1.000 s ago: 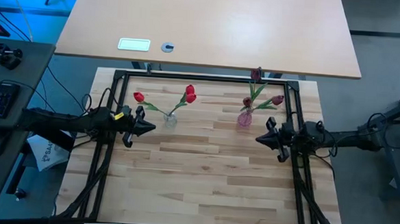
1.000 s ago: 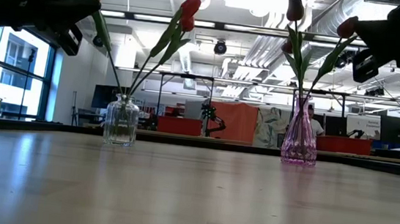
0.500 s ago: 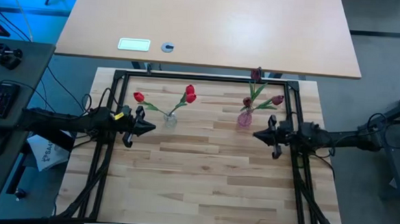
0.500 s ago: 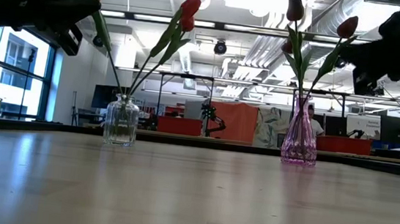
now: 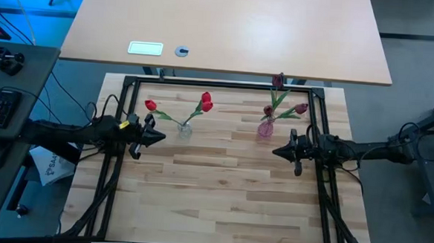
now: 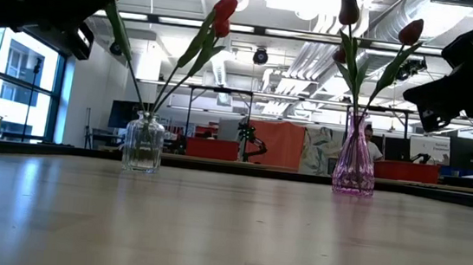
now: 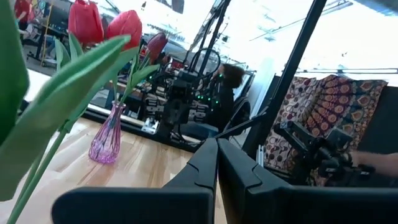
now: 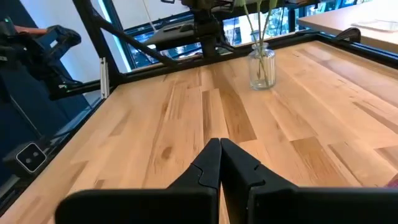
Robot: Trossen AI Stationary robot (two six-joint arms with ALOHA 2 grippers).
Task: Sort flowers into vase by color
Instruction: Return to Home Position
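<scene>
A clear glass vase (image 5: 185, 131) stands on the wooden table and holds three red tulips (image 5: 205, 102); their stems stick into its mouth. A pink glass vase (image 5: 265, 128) to its right holds three maroon tulips (image 5: 300, 108) the same way. Both vases show in the low view, the clear one (image 6: 143, 143) and the pink one (image 6: 354, 166). My left gripper (image 5: 161, 138) is shut and empty, level, just left of the clear vase. My right gripper (image 5: 276, 150) is shut and empty, just right of and nearer than the pink vase. The right wrist view shows the clear vase (image 8: 262, 67).
A black metal frame (image 5: 219, 84) runs round the table's far and side edges. A larger desk (image 5: 229, 29) stands beyond it. Bare wood (image 5: 220, 196) stretches from the vases to the near edge. A green leaf (image 7: 56, 118) hangs close before the left wrist camera.
My right gripper has crept toward the table's left edge, turned about its own axis and come a little lower. My left gripper has barely moved. Vases and tulips have stayed put.
</scene>
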